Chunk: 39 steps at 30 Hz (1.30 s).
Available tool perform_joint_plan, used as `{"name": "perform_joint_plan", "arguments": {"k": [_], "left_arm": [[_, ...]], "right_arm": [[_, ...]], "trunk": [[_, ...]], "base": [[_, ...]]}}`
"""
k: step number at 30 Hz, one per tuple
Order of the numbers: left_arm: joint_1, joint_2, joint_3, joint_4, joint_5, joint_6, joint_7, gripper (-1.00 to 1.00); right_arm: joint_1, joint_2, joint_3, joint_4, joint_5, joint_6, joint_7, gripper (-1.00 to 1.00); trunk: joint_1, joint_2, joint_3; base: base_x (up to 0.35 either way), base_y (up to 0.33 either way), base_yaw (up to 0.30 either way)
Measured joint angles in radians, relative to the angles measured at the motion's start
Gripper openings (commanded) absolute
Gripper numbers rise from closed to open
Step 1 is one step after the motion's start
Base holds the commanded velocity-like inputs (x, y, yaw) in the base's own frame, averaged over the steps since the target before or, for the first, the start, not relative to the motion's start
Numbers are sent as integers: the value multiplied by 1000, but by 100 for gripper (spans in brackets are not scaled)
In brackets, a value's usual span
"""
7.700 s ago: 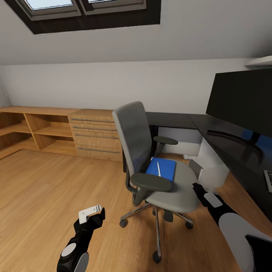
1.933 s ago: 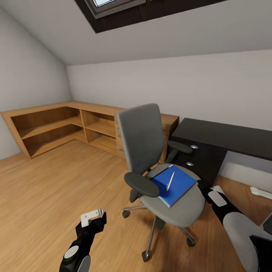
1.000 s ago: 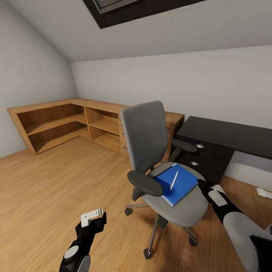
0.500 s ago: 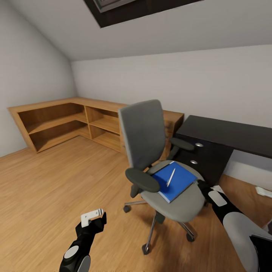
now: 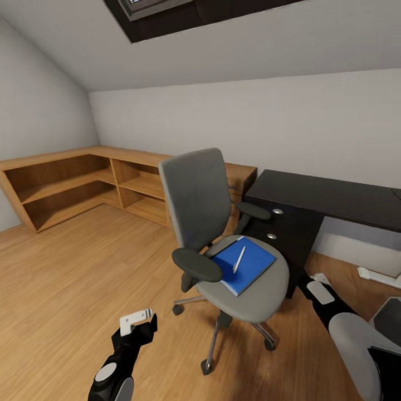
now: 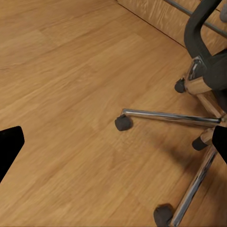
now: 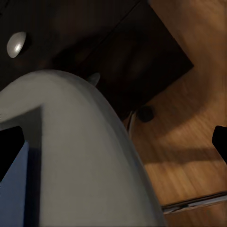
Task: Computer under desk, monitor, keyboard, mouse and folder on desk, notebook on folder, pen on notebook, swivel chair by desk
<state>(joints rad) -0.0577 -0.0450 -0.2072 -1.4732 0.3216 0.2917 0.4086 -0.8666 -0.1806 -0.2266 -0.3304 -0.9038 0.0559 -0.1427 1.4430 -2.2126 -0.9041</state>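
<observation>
Here the right gripper (image 5: 299, 277) sits just beside the seat edge of the swivel chair (image 5: 223, 234), its fingertips spread at the two sides of the right wrist view with the seat's rim between them, so it reads as open and gripping nothing. That closeness suits either a push on the chair or a reach for the folder (image 5: 243, 264), which lies flat on the seat just ahead of this gripper with the pen (image 5: 239, 259) resting across it. The desk (image 5: 328, 197) stands just beyond the chair, its drawer unit (image 5: 278, 236) near the gripper. The left gripper (image 5: 137, 322) hangs low over bare floor (image 6: 71, 94), well apart from the chair, fingertips wide and empty. No brand, label or writing is readable anywhere.
</observation>
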Motion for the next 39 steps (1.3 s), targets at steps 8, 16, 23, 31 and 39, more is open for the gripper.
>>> {"name": "perform_joint_plan", "arguments": {"k": [8, 16, 23, 31, 39], "left_arm": [[0, -12, -18, 0, -1, -3, 0, 100], [0, -29, -2, -1, -1, -3, 0, 100], [0, -30, -2, 0, -2, -3, 0, 100], [0, -24, -2, 0, -1, 0, -1, 100], [0, -22, -2, 3, -2, 1, -1, 100]], "right_arm": [[0, 10, 3, 0, 6, -1, 1, 100], [0, 7, 3, -1, 6, -1, 0, 100], [0, 6, 4, -1, 6, -1, 0, 100], [0, 7, 5, -4, 5, -1, 0, 100], [0, 5, 3, -1, -1, 6, -1, 100]], "trunk": [[11, -21, -9], [42, -77, -34], [58, -105, -47], [57, -105, -47], [57, -105, -47]], "base": [[0, 0, -4], [0, 0, 0], [0, 0, 0], [11, 0, 0], [128, 0, 0]]}}
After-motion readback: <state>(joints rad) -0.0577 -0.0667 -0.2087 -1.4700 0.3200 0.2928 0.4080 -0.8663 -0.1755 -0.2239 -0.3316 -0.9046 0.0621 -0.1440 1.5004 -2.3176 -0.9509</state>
